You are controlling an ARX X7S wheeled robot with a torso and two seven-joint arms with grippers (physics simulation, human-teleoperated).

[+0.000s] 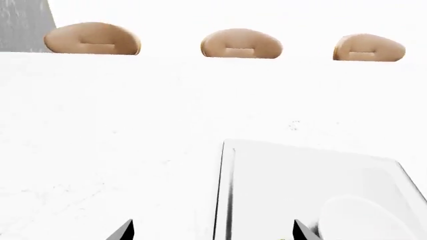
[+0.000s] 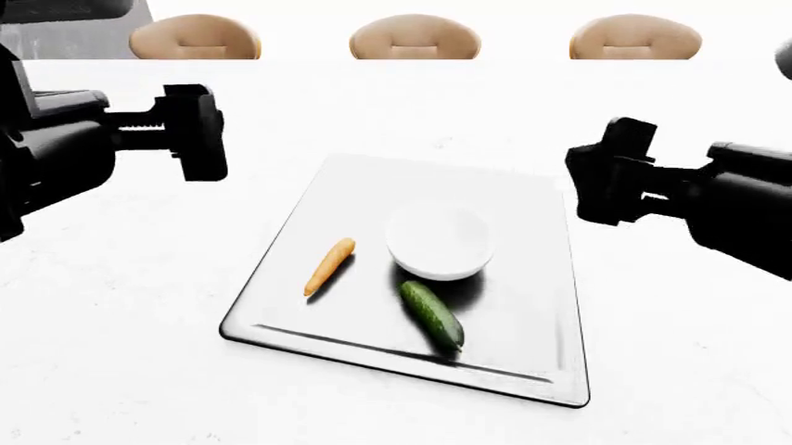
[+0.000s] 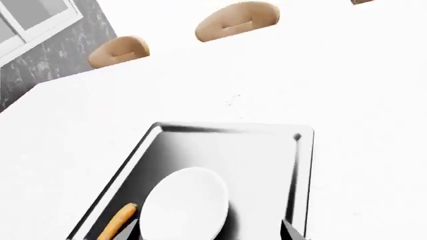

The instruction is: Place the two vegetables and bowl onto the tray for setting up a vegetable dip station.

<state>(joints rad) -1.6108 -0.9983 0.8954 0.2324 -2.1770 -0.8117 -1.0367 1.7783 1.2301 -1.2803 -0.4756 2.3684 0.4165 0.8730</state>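
The silvery tray (image 2: 347,185) lies on the white table in the middle of the head view. On it lie the orange carrot (image 2: 328,266) at the left, the white bowl (image 2: 440,241) in the middle and the dark green cucumber (image 2: 432,314) at the front. My left gripper (image 2: 198,132) hovers above the table left of the tray, open and empty. My right gripper (image 2: 594,185) hovers at the tray's right edge, open and empty. The left wrist view shows the tray (image 1: 280,170) and, faintly, the bowl (image 1: 363,217). The right wrist view shows the tray (image 3: 267,150), the bowl (image 3: 185,205) and the carrot (image 3: 119,221).
Three tan chair backs (image 2: 415,39) stand along the table's far edge. A grey surface shows in the right wrist view. The white table (image 2: 124,306) runs wide around the tray.
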